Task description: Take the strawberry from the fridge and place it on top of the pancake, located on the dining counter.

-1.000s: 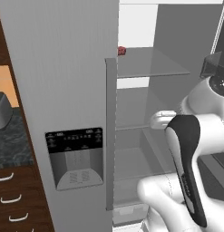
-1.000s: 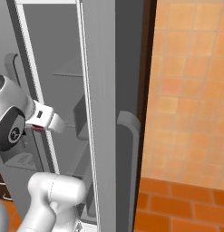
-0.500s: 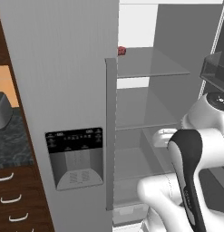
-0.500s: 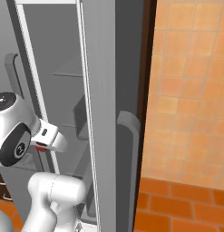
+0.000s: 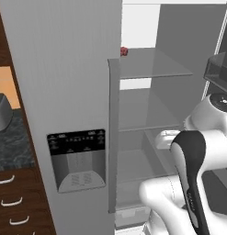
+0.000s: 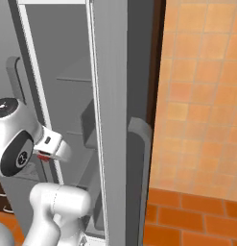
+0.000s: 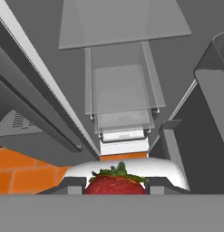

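Observation:
The strawberry (image 7: 115,185), red with green leaves, sits between my gripper's (image 7: 115,186) two dark fingertips (image 7: 71,185), which are shut on it. In the right base view my white hand (image 6: 49,142) hangs low in front of the open fridge (image 6: 110,96), with a red spot (image 6: 43,156) under it. The grey steel fridge (image 5: 64,92) has its left door with the black dispenser panel closed. Its right compartment stands open. The pancake and the dining counter are out of view.
Glass shelves (image 5: 151,64) and a clear drawer (image 7: 120,97) line the fridge interior. A small dark-red thing (image 5: 124,51) sits on the top shelf by the door edge. A dark counter with drawers (image 5: 9,151) stands left. An orange tiled wall (image 6: 201,96) lies to the right.
My hand, still holding the strawberry, has moved down and back from the fridge shelves, and the elbow has sunk lower. The fridge has not changed.

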You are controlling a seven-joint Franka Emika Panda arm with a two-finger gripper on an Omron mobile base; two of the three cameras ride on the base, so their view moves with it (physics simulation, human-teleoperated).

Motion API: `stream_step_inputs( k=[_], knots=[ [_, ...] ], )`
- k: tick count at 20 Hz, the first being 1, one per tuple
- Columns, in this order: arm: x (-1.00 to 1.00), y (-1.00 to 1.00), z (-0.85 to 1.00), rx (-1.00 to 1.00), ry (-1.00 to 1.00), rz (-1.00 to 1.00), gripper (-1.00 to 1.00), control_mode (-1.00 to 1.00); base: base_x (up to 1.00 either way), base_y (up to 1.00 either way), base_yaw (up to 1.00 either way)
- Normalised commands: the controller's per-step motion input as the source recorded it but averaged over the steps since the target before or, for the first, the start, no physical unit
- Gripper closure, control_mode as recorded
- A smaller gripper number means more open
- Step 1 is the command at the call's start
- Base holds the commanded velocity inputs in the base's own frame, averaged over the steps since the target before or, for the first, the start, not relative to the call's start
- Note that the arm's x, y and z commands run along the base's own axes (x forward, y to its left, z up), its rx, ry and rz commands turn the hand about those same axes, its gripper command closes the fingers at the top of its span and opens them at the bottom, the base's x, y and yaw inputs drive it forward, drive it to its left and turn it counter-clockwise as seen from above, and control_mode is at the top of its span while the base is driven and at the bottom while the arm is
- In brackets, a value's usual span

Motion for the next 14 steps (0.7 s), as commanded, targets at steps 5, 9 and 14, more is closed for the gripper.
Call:
stream_step_inputs(
  k=[5,9,14],
  knots=[
    [0.0,0.0,0.0,0.0,0.0,0.0,1.0,1.0,-0.37,0.97,-0.26],
    [0.0,0.0,0.0,0.0,0.0,0.0,1.0,1.0,-0.93,0.41,-0.54],
    [0.0,0.0,0.0,0.0,0.0,0.0,1.0,1.0,-0.57,0.04,-0.85]
  ],
)
